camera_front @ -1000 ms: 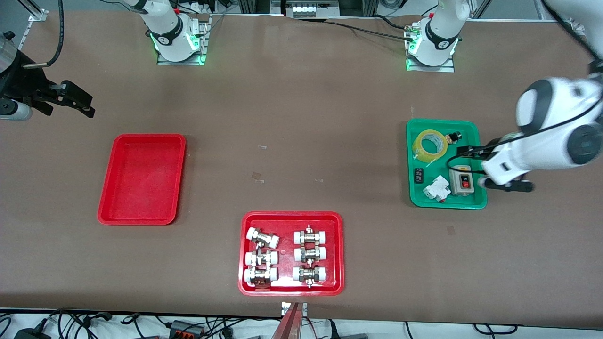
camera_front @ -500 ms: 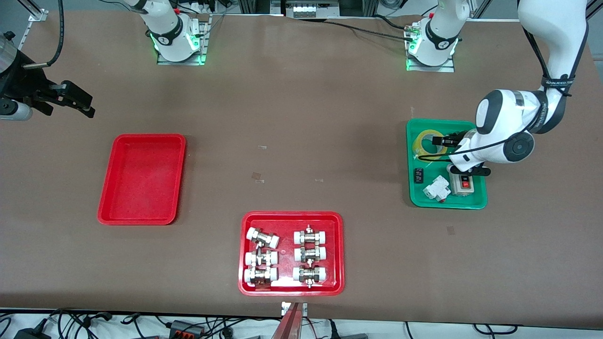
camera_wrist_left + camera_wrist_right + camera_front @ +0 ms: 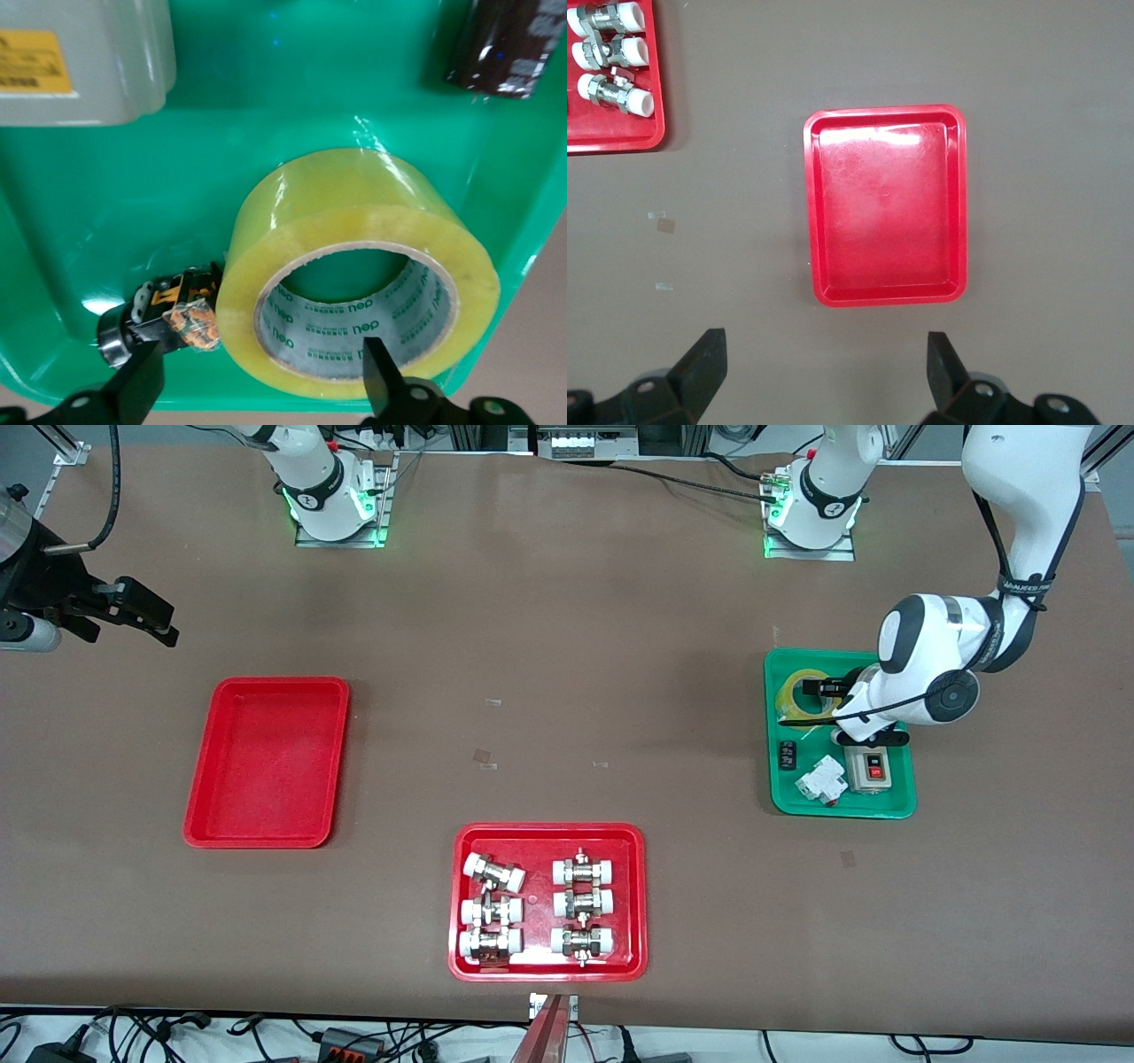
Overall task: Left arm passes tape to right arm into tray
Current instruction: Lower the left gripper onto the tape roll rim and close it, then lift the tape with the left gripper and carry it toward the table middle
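The pale inner core of the tape (image 3: 359, 305) is printed with the same short word over and over, while the yellow label on the grey box (image 3: 84, 57) beside it is too blurred to read.

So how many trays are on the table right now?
3: the plain red tray toward the right arm's end, the fittings tray nearest the front camera, the green tray under the left pincer.
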Controlling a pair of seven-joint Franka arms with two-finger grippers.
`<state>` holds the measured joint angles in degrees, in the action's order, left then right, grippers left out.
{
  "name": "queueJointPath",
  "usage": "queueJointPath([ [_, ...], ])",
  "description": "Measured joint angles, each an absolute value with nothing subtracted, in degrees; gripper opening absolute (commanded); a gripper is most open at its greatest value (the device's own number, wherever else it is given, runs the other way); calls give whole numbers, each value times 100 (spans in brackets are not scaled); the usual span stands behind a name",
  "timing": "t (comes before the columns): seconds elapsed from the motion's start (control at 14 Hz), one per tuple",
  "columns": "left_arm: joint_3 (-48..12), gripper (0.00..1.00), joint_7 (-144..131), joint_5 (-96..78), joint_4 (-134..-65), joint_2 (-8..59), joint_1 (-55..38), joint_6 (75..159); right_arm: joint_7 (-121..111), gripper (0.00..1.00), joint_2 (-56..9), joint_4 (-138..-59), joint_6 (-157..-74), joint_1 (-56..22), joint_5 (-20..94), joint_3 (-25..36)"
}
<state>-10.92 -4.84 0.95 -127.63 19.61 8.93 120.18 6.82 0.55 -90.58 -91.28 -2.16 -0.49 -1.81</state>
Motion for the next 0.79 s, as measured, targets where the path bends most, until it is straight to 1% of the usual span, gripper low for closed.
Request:
queueJointPath([
  [0.14,-1096,49,-490,95,-12763,1996,884,12042,682,100,55,-9058,-9128,-216,-49,-181],
  [0.36,-1103,4,-490,95,-12763,1996,878,12043,682,100,54,-9058,-9128,-216,-49,-181],
  [0.43,-1099,1,-490,96,-12761,1995,885,12043,682,100,55,-9058,-9128,-217,-49,-181],
  [0.64,-1069,1,-490,96,-12735,1987,924,12015,682,100,55,-9058,-9128,-223,-49,-186],
  [0.79,-1088,1,-486,96,-12587,1990,906,11751,682,100,55,-9058,-9128,-224,-49,-188],
])
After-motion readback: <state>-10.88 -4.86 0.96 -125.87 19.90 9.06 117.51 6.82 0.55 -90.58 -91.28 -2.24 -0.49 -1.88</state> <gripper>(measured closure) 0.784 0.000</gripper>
